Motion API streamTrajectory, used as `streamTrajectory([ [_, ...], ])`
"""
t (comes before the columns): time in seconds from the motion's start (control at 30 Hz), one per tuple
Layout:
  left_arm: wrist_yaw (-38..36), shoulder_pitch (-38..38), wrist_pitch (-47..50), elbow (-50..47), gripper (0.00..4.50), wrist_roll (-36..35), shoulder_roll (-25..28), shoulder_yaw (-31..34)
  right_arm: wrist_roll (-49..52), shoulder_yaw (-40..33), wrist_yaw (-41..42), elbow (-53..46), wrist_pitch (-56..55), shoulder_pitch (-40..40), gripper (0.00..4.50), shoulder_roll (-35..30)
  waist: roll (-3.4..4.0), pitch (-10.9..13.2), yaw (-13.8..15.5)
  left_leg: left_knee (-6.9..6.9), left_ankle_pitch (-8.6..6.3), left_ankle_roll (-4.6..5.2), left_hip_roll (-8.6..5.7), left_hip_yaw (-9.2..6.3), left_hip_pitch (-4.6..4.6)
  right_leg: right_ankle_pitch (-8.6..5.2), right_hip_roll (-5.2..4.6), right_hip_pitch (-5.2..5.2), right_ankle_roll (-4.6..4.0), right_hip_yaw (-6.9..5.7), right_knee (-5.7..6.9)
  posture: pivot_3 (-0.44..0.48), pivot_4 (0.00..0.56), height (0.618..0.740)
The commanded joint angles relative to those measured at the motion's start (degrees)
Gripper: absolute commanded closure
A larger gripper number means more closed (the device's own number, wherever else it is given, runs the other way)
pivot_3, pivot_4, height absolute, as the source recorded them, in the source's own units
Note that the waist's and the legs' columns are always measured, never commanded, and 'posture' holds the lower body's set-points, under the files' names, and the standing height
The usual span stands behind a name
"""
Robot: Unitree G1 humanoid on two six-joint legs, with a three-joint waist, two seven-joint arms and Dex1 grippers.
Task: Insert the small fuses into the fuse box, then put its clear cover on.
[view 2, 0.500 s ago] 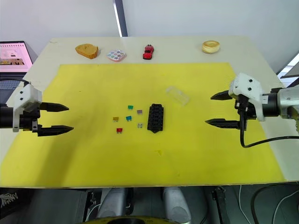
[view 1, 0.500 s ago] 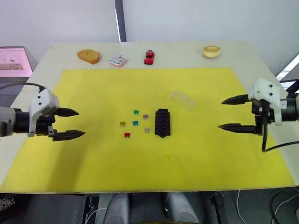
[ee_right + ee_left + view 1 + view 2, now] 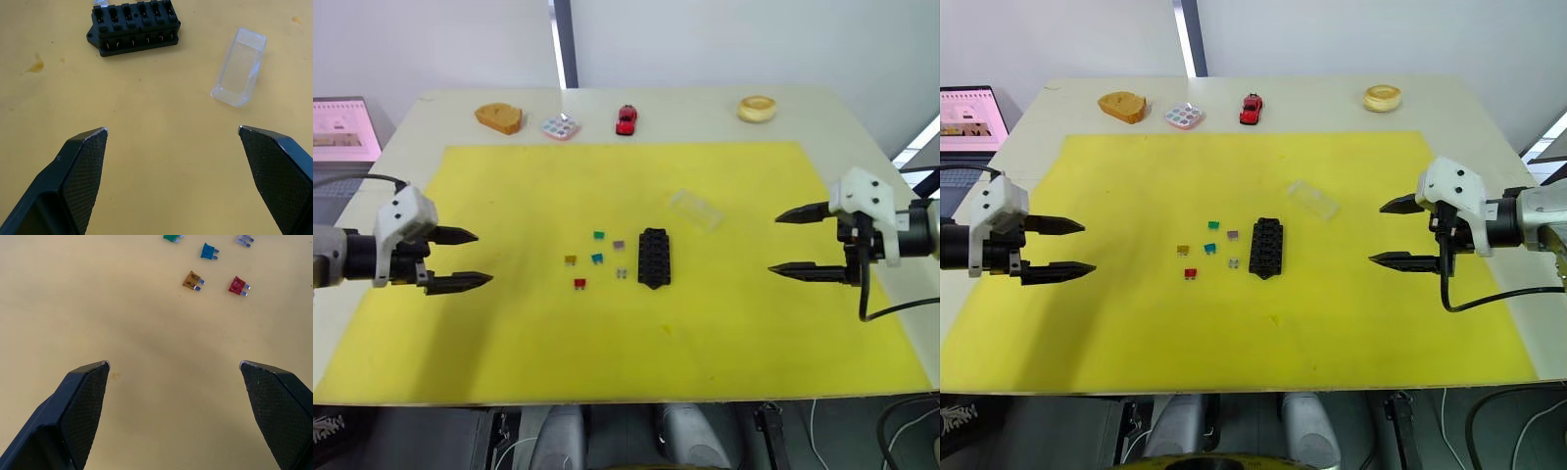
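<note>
Right wrist view: empty fuse box (image 3: 134, 27).

The head's two eyes look forward and down from above the near edge of the yellow mat (image 3: 724, 343), sharing nearly the same table. Each wrist camera sits low, close over the mat, facing inward toward the middle from opposite sides.
</note>
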Motion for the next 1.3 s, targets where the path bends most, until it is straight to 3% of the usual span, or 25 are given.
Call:
streamTrajectory([
  [0.03,-0.3,-1.4,-1.1,0.4,0.03,0.1,0.8,0.8,0.6,-2.0,-0.7,-1.1,0.4,-0.2,0.00,-0.4,0.00,0.0,0.0,0.00,0.00,0.00,0.00,0.00,0.00,0.00,0.00,0.00,0.00,0.00,0.00,0.000,0.150,0.740],
  [0.4,-0.7,-3.1,-2.5,2.9,0.03,1.2,0.4,-0.4,0.8,-2.3,-4.1,-1.5,1.0,-0.5,0.00,0.5,0.00,0.0,0.0,0.00,0.00,0.00,0.00,0.00,0.00,0.00,0.00,0.00,0.00,0.00,0.00,0.000,0.150,0.740],
  [0.57,1.3,-3.9,-0.9,3.0,0.03,0.0,-2.3,-0.6,1.6,-1.6,-6.5,-1.6,2.5,-2.8,0.00,2.0,0.01,0.0,0.0,0.00,0.00,0.00,0.00,0.00,0.00,0.00,0.00,0.00,0.00,0.00,0.00,0.000,0.150,0.740],
  [0.8,5.2,-2.7,11.6,-1.9,0.03,-6.2,-8.2,-1.2,4.7,2.5,-11.6,-8.4,8.7,-8.0,0.00,8.6,-0.02,0.0,-0.1,0.01,0.00,0.00,0.00,-0.05,0.00,0.00,0.02,0.00,0.00,0.00,0.07,0.000,0.150,0.740],
  [1.0,11.5,-3.3,27.5,-3.8,0.03,-13.9,-14.3,-2.3,10.4,7.9,-20.0,-17.6,18.8,-13.7,0.00,19.2,-0.02,0.0,0.0,0.07,0.00,0.00,-0.01,-0.12,0.00,0.00,0.03,-0.04,0.00,0.00,0.26,0.000,0.150,0.740],
  [1.3,20.5,-3.6,45.2,-4.3,0.03,-23.2,-22.4,0.0,9.2,15.0,-22.5,-17.2,21.0,-20.4,0.00,24.1,-0.09,-0.1,0.1,0.10,0.00,0.00,-0.03,-0.15,0.00,0.00,-0.01,-0.02,0.00,-0.03,0.26,0.000,0.150,0.740],
])
